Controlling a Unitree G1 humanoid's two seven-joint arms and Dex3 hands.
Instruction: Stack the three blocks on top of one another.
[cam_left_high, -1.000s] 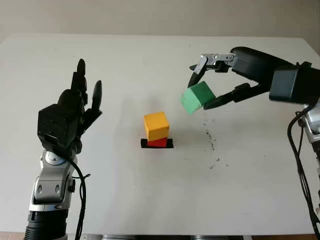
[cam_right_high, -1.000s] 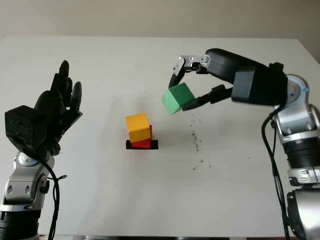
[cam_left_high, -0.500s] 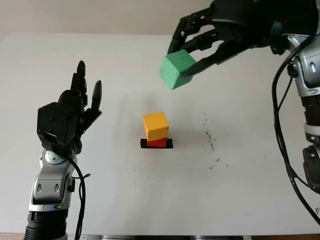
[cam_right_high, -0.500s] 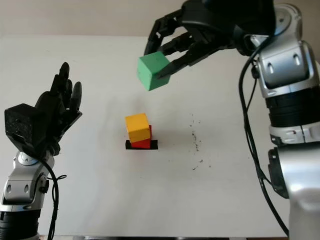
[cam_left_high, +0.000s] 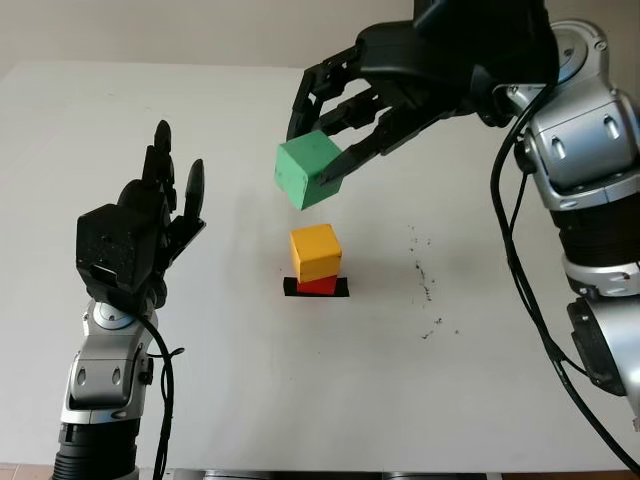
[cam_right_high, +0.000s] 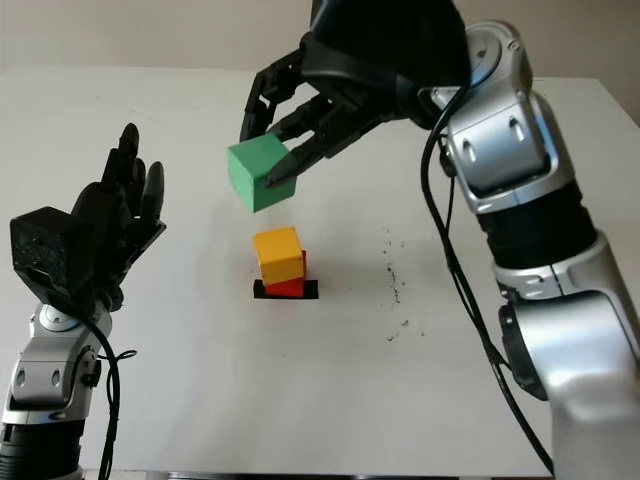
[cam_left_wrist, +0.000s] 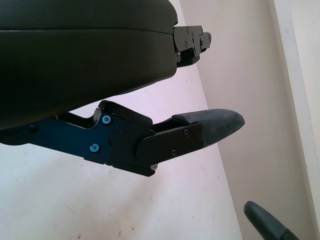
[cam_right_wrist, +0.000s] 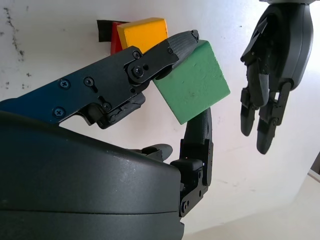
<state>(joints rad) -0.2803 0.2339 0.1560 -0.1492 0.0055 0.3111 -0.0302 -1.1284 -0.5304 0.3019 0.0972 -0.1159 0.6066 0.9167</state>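
My right hand (cam_left_high: 322, 160) is shut on the green block (cam_left_high: 306, 171), holding it tilted in the air above and slightly left of the stack. The yellow block (cam_left_high: 315, 251) sits on the red block (cam_left_high: 317, 285), which stands on a black mark (cam_left_high: 292, 288) at the table's middle. In the right wrist view the green block (cam_right_wrist: 193, 82) is pinched between my fingers, with the yellow block (cam_right_wrist: 143, 31) and red block (cam_right_wrist: 117, 39) below it. My left hand (cam_left_high: 150, 225) is open, raised at the left, well clear of the stack.
The white table (cam_left_high: 250, 380) spreads all around the stack. Small dark specks (cam_left_high: 424, 280) lie to the right of the stack. The table's far edge (cam_left_high: 150, 66) meets a beige wall.
My right hand has carried the green block up from near the table's right and then leftward, to a spot above the stack. The left hand and the stack have not moved.
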